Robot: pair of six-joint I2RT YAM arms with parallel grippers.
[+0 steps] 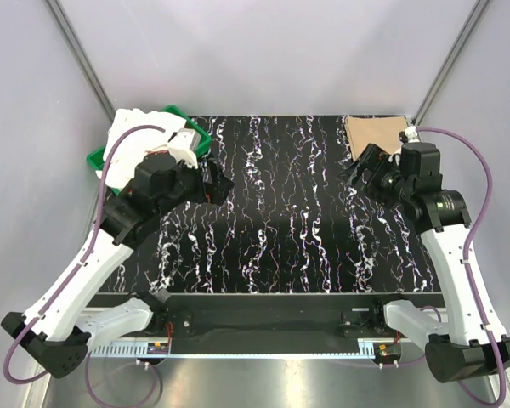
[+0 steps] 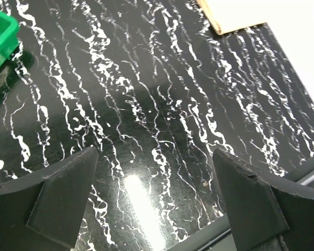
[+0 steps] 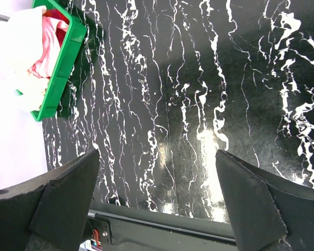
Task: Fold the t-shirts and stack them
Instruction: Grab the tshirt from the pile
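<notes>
A white t-shirt (image 1: 140, 129) is heaped over the green crate (image 1: 98, 159) at the table's far left. In the right wrist view the white t-shirt (image 3: 13, 47) lies in the crate (image 3: 63, 63) with a pink one (image 3: 49, 49) beside it. A folded tan t-shirt (image 1: 372, 133) lies flat at the far right corner, and its edge (image 2: 233, 15) shows in the left wrist view. My left gripper (image 1: 218, 182) hovers open just right of the crate. My right gripper (image 1: 359, 172) hovers open just in front of the tan t-shirt. Neither holds anything; only tabletop shows between the jaws (image 2: 157, 193) (image 3: 157, 193).
The table (image 1: 280, 229) is black with white marbling. A corner of the green crate (image 2: 2, 31) shows at the left wrist view's upper left. Grey walls enclose the table on three sides. The arm bases and a rail (image 1: 263, 321) run along the near edge.
</notes>
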